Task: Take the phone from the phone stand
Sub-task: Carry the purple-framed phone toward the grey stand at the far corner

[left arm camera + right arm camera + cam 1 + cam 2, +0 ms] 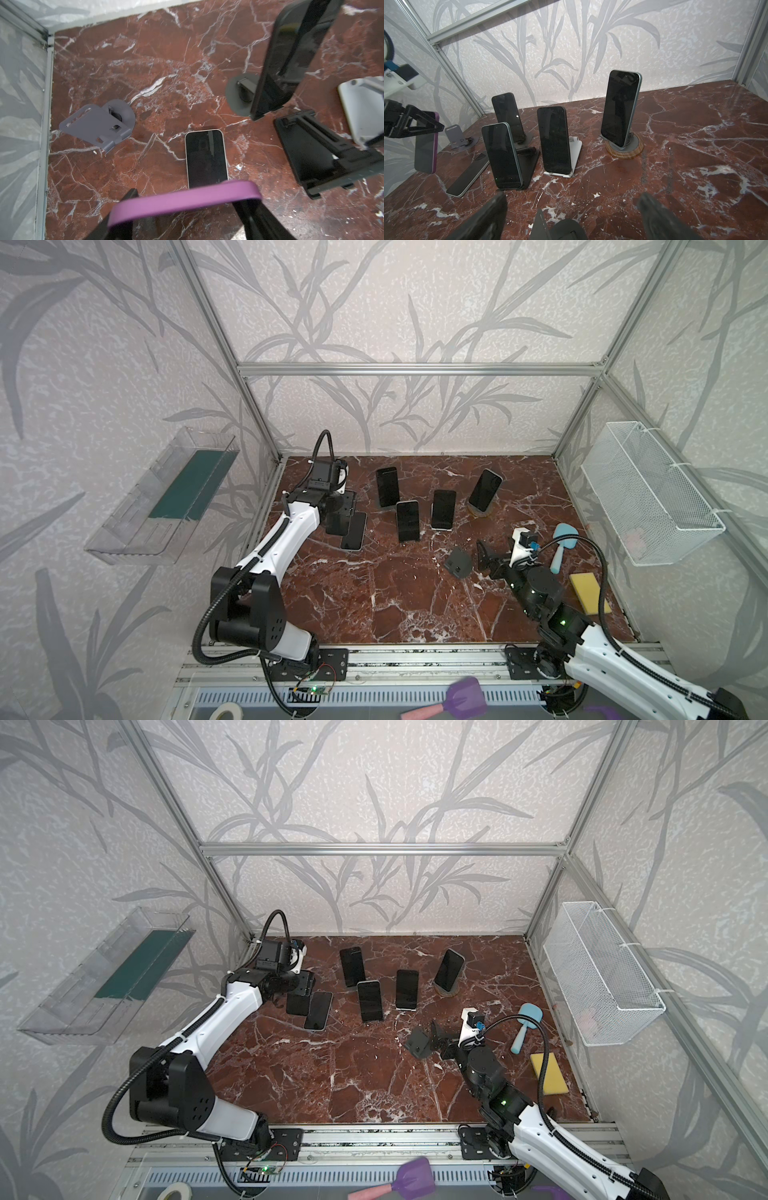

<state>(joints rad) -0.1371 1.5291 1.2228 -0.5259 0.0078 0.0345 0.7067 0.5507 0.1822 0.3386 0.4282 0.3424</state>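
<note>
My left gripper point(187, 202) is shut on a phone in a purple case point(145, 209), gripping it across its width. In the right wrist view this phone point(426, 143) hangs upright above the table, clear of every stand. An empty grey phone stand point(97, 122) sits by the back left corner, apart from it. In both top views the held phone point(336, 526) shows dark under the left gripper point(337, 517). My right gripper point(571, 214) is open low over the table, with an empty dark stand point(458, 563) just in front of it.
A pale-edged phone point(354, 531) lies flat on the marble beside the left gripper. Several phones lean on stands mid-table, one point(485, 489) on a round wooden base. A blue spatula point(563, 545) and a yellow sponge point(589, 591) lie at the right. A wire basket point(648, 497) hangs on the right wall.
</note>
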